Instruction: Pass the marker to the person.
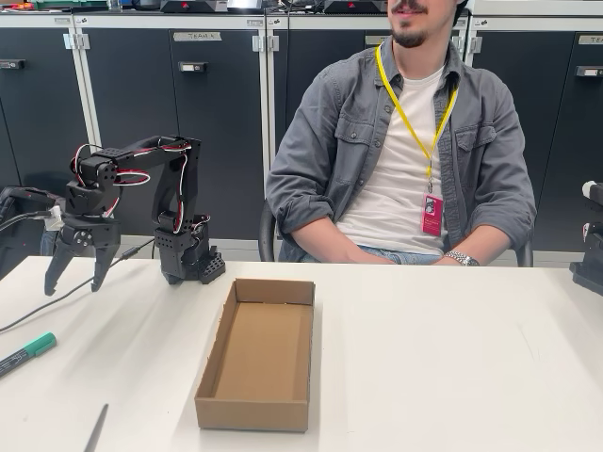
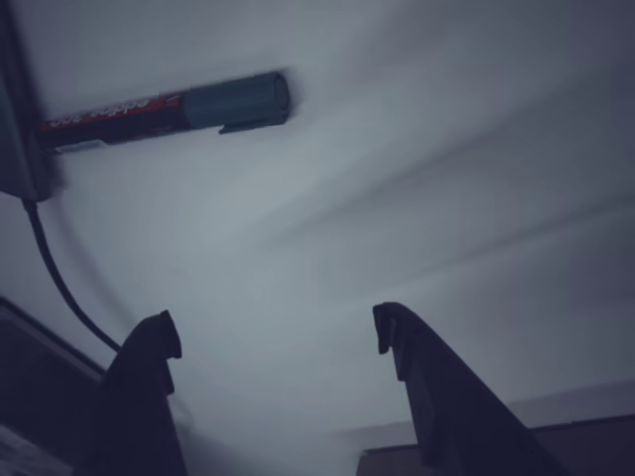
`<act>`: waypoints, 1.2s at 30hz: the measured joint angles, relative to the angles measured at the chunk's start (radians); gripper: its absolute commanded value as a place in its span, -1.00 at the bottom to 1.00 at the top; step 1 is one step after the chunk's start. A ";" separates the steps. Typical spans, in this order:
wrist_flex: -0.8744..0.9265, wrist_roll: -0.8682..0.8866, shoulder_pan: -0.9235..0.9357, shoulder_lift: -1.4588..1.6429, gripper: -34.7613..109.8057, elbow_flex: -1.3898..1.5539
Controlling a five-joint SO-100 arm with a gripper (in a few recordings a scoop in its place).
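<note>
One marker (image 1: 28, 352) lies below two spread fingers (image 1: 58, 266).

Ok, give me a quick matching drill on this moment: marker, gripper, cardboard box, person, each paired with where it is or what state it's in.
Things:
1. marker
2. gripper
3. cardboard box
4. person

Places or states:
A. seated behind the table
B. open, hanging above the table, holding nothing
C. lying flat at the table's left edge in the fixed view
D. mid-table, open top

Pairs: 1-C, 2-B, 3-D, 4-A

Open cardboard box (image 1: 256, 356) on white table (image 1: 452, 367).
</note>
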 measured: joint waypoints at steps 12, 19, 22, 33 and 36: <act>-0.114 0.532 0.000 -0.083 0.13 0.009; -0.141 0.712 0.011 -0.166 0.15 0.006; -0.225 0.739 0.011 -0.179 0.15 0.012; -0.537 0.710 0.023 -0.311 0.16 0.043; -0.601 0.692 0.026 -0.353 0.16 0.029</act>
